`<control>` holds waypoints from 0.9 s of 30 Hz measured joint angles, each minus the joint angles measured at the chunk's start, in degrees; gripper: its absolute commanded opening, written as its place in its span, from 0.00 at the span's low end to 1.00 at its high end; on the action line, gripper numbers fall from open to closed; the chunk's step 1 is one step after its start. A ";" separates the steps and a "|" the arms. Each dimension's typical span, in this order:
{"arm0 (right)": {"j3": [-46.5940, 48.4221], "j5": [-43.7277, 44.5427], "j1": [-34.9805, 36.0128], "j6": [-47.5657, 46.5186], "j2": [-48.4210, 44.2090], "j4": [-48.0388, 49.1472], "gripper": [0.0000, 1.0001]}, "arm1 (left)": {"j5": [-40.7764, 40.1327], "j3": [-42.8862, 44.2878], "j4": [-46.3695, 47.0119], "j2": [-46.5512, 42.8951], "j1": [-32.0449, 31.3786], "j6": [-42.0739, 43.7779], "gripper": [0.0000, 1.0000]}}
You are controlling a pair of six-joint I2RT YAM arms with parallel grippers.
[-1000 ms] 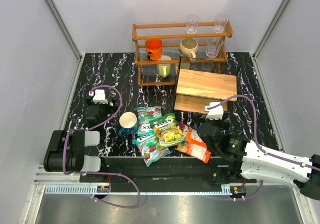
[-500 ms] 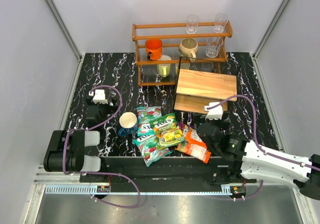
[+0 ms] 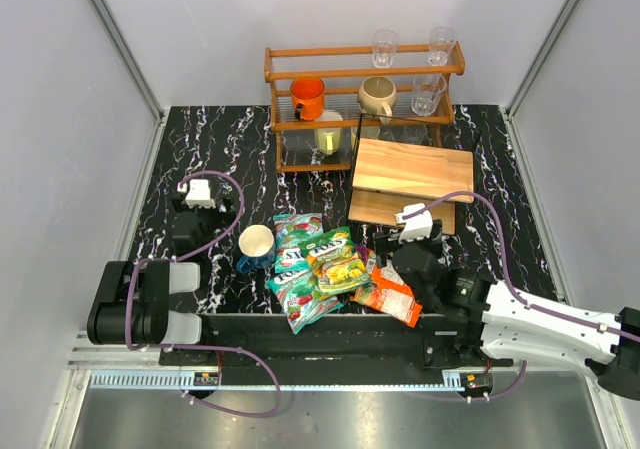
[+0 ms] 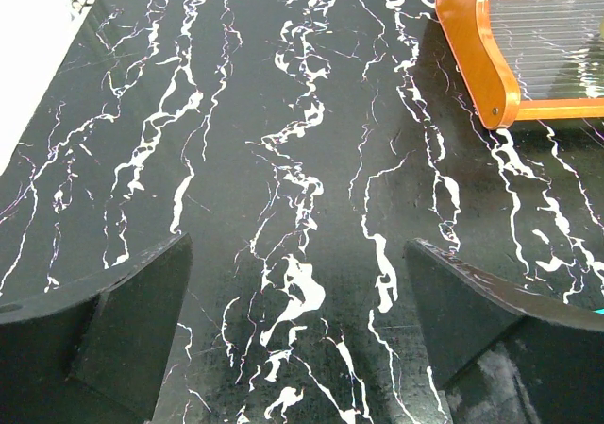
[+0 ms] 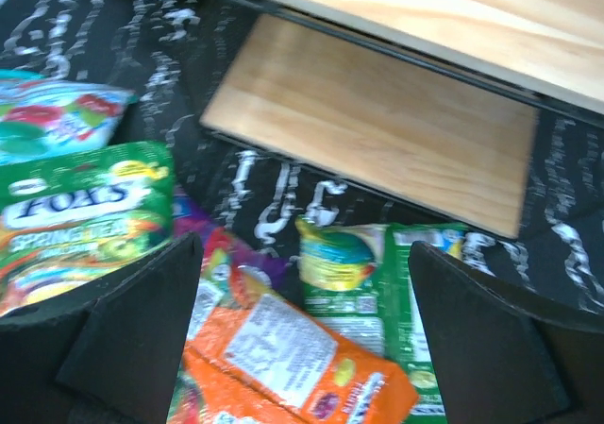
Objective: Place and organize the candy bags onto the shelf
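Your right fingers (image 5: 123, 330) stand spread wide, holding nothing, above the orange bag (image 5: 283, 353) and a green-yellow bag (image 5: 377, 273). The shelf (image 3: 410, 169) is at their 12 o'clock. Candy bags (image 3: 318, 267) lie piled on the table (image 3: 200, 149), approx. 8 o'clock of the shelf. Left fingers (image 4: 123, 320) are also spread, over bare table at the pile's 9 o'clock.

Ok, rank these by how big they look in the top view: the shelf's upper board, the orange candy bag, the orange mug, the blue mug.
1. upper board of the shelf, clearly the largest.
2. orange candy bag, though partly covered.
3. orange mug and blue mug: they look about alike, so not ranked.
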 measured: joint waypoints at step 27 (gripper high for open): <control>3.41 -41.44 -13.46 -2.78 25.22 17.77 0.99 | -0.04 0.00 0.00 0.00 -0.04 0.00 0.99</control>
